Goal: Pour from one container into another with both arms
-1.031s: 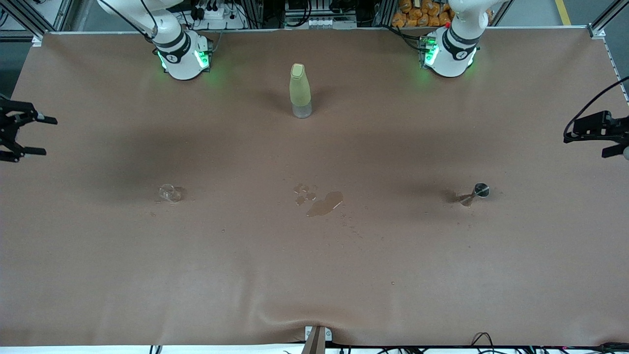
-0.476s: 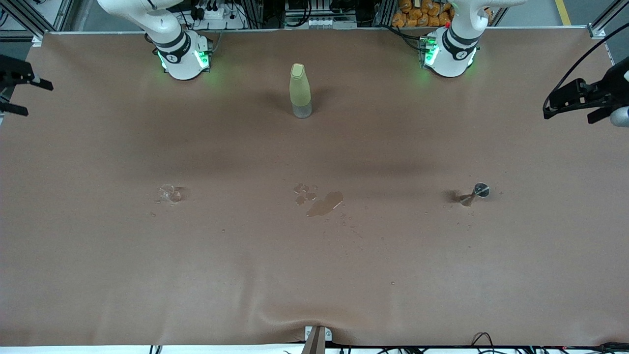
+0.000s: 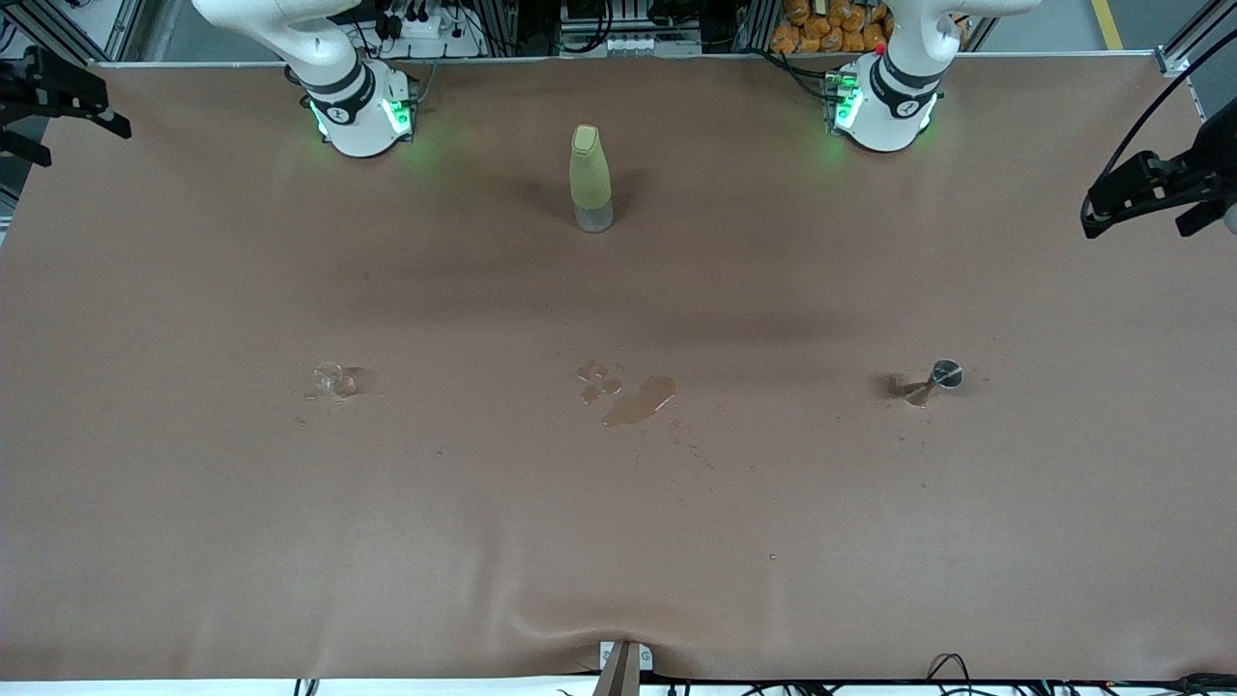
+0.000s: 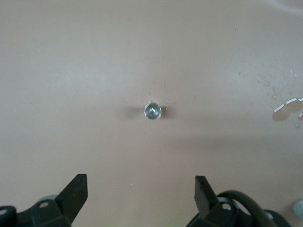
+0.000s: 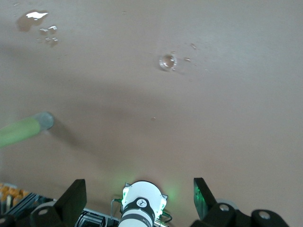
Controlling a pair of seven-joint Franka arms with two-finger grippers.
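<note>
The left claw [image 3: 1155, 198] is hanging high over the edge of the tabletop [image 3: 618, 541] at the left arm's end, holding nothing, its two fingers [image 4: 75, 191] standing wide apart. The right claw [image 3: 48, 101] is hanging over the corner of the tabletop at the right arm's end, near the robots' side, likewise empty, with its fingers [image 5: 73, 196] spread wide.

A small metal cup [image 3: 942, 375] is standing toward the left arm's end, and the left wrist view is looking straight down into its round mouth [image 4: 152, 111]. A small clear glass [image 3: 331, 379] is sitting toward the right arm's end, about as near to the front camera as the metal cup and well apart from it. Between them, at the middle of the tabletop, a puddle of liquid [image 3: 638, 399] is lying with a few smaller wet patches just beside it. A tall yellow-green bottle [image 3: 590, 177] is standing upright farther from the front camera than the puddle, between the two white arm bases [image 3: 362, 106].
</note>
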